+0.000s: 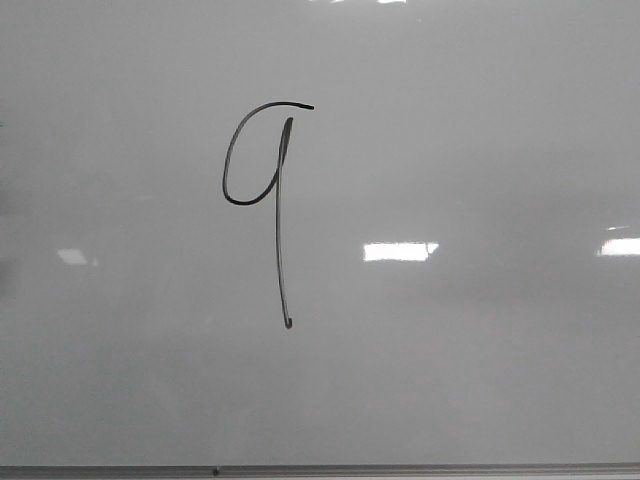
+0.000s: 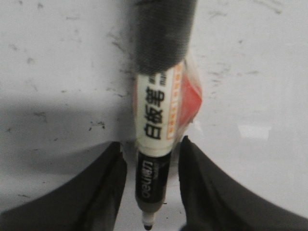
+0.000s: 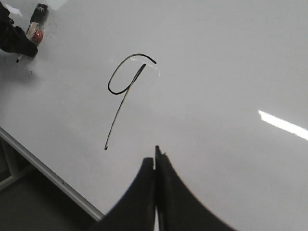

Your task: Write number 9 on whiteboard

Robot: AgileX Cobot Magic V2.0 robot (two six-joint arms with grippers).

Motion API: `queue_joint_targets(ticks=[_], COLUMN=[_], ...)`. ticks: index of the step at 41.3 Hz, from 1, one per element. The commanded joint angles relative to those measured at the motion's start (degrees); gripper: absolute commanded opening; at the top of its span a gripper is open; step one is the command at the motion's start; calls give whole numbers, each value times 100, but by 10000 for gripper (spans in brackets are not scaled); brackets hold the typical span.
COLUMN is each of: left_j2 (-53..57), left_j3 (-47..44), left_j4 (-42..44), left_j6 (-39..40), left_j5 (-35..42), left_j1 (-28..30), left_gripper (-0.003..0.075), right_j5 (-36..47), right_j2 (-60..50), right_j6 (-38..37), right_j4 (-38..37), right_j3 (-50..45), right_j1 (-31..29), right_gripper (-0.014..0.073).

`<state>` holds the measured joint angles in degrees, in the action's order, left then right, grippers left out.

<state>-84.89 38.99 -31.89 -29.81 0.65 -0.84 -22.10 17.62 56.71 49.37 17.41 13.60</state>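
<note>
Front view facing whiteboard (image 1: pixel 480 120) closely, right wrist view oblique, farther

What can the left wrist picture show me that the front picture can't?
Only the left wrist view shows the left hand holding a black-capped, white-labelled marker pen, tip uncapped. Only the front view shows the thin black hand-drawn number 9 and the thin metal edge strip. Both show the glossy pale grey-white whiteboard.

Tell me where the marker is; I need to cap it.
The marker sits between the left gripper's fingers, off to the side of the number 9 in the right wrist view.
</note>
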Motion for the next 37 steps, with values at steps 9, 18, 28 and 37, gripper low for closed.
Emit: queue_joint_targets(ticks=[9,18,28,37], left_j2=[755,3207,5502,5976], left_j3=[159,-260,-1119,-1144], left_j4=[61,242,229,229], left_j6=[63,63,63,63], left_j5=[77,-325,-387,-392], left_j1=[8,8,8,8], left_gripper=[484,391,-18,-19], right_j5=[285,225,225,225], right_j2=[49,49,49,49], right_j6=[7,7,7,7], right_j4=[165,165,165,165], right_j3=[150,150,150,150], right_j1=[-51,-51,-51,-51], right_gripper=[-69,-69,-69,-69])
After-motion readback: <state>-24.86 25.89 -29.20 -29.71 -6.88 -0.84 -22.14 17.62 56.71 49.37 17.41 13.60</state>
